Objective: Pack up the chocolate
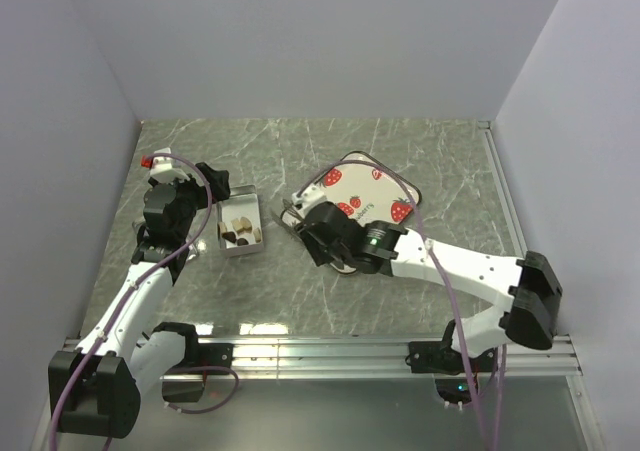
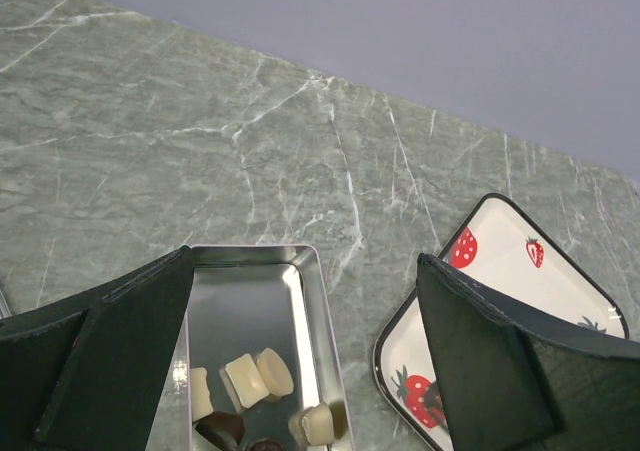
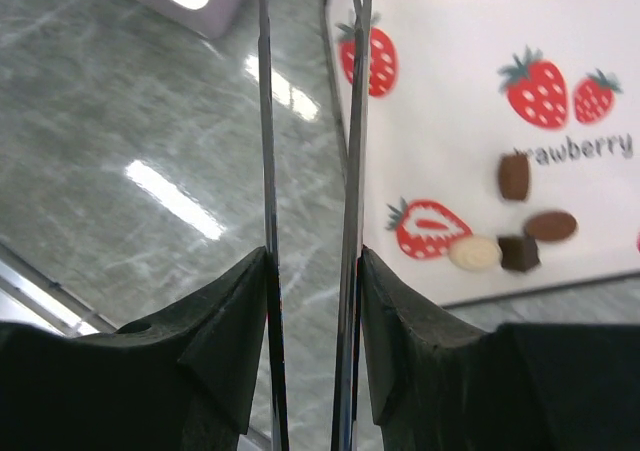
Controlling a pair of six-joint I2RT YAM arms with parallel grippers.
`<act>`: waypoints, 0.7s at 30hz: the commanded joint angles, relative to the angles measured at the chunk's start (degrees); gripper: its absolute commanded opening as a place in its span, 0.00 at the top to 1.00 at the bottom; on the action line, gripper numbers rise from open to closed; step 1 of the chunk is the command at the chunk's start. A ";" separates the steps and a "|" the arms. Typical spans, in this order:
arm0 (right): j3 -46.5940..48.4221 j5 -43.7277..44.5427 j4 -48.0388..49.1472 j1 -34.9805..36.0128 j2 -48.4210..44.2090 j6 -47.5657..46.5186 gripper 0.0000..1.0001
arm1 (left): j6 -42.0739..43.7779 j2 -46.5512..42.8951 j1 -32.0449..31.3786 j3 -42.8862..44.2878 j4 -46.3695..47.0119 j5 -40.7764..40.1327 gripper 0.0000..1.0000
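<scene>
**A:** What fills most of the top view?

**B:** The green marbled table (image 1: 300,301), with pale walls (image 1: 300,41) round it. Both arms reach up from the lower edge.

**A:** And on it?

**B:** Right of centre lies a white strawberry tray (image 1: 358,171) with a dark rim, turned cornerwise. The right arm lies across its lower left part and hides what is there. Left of centre, apart from the tray, stands a small open metal tin (image 1: 242,199).

**A:** The grippers?

**B:** The left gripper (image 2: 302,261) is spread wide above the tin and holds nothing. In its wrist view its dark fingers (image 2: 110,351) cover the tin's left side and the tray's lower part. The right gripper (image 3: 313,261) is clamped narrow on a pair of metal tweezers (image 3: 266,121), at the tray's left rim. The blades run out of the top of that frame, so I cannot tell whether the tips hold anything.

**A:** Where's the chocolate?

**B:** It is split between two places. Some chocolate (image 2: 246,379), cream and dark brown, sits in the lower end of the tin. Four more pieces (image 3: 518,252) lie on the tray, at the right of the right wrist view. They are close together beside a printed strawberry: three brown, one cream.
</scene>
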 commanded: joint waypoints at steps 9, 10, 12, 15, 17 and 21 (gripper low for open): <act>-11.05 10.25 -4.36 -1.94 -15.32 10.09 0.53 | -0.12 0.38 -0.35 2.56 1.89 0.71 0.01; -11.40 11.04 -4.80 -1.94 -15.76 11.14 0.53 | -0.03 0.47 -0.35 2.65 1.89 0.71 0.00; -12.28 11.66 -6.47 -1.94 -16.73 12.38 0.53 | -0.12 0.47 -0.35 2.65 1.80 0.71 0.01; -13.60 13.50 -9.01 -2.03 -17.61 14.66 0.53 | -0.03 0.48 -0.35 2.65 1.98 0.71 0.01; -14.30 14.21 -10.33 -2.03 -18.05 16.16 0.53 | -0.12 0.56 -0.35 2.65 1.98 0.79 0.01; -16.06 14.65 -11.39 -2.03 -19.45 17.56 0.53 | -0.12 0.82 -0.35 2.74 1.89 0.80 0.00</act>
